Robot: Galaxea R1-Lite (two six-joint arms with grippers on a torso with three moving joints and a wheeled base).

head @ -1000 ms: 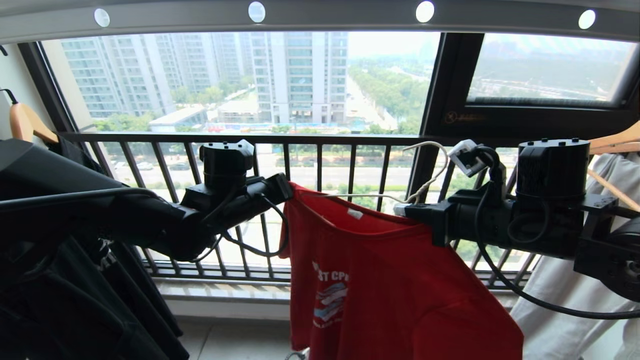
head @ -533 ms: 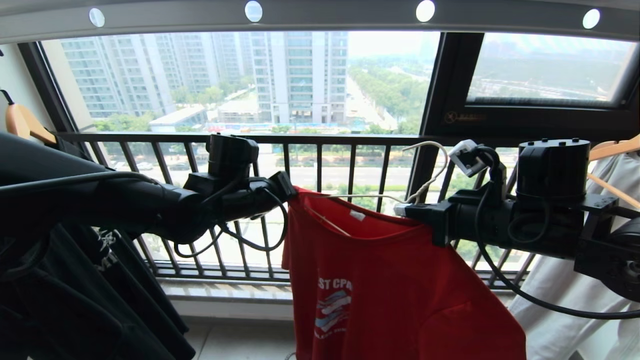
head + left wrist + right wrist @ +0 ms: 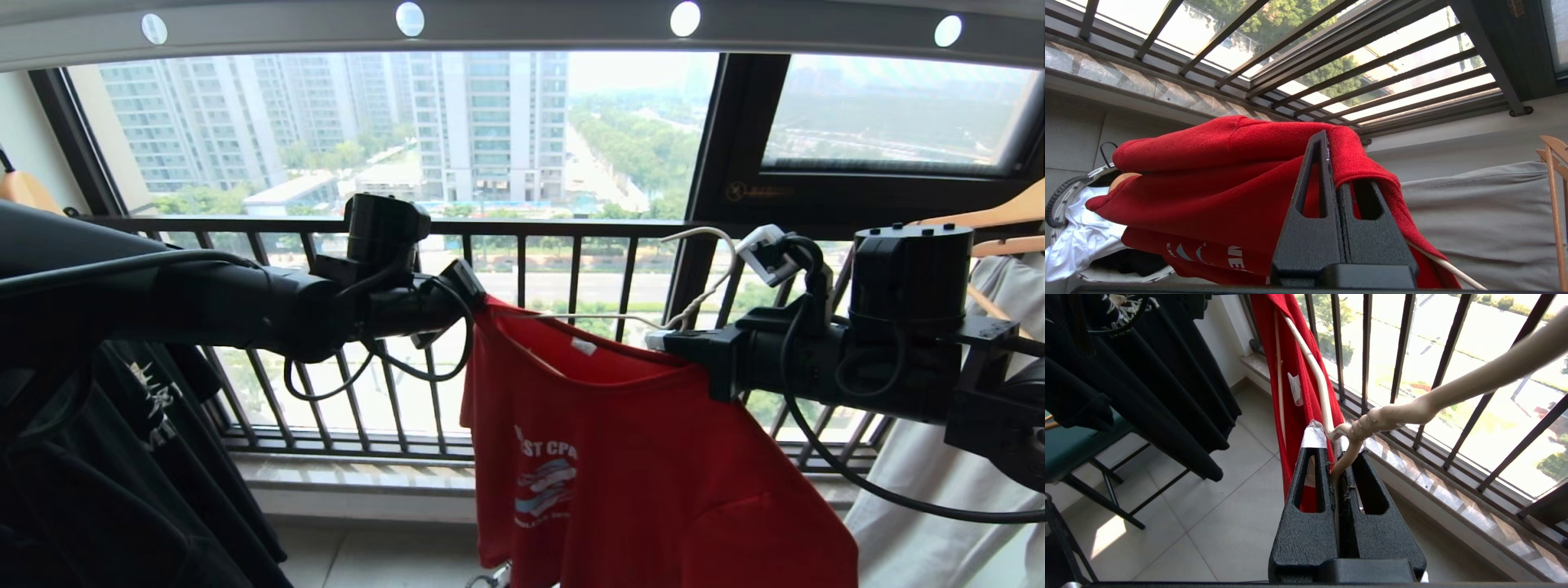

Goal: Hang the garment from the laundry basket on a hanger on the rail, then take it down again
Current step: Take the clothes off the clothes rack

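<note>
One red T-shirt (image 3: 637,457), two end effectors (image 3: 482,306) (image 3: 657,339)

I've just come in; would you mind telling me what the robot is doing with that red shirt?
The robot holds the red T-shirt up in front of the window railing, below the rail. The left gripper is shut on the shirt's shoulder, while the right gripper is shut on the pale wire hanger at its neck. The hanger's arm runs inside the collar, and its hook is not on the rail. The laundry basket sits on the floor below.
</note>
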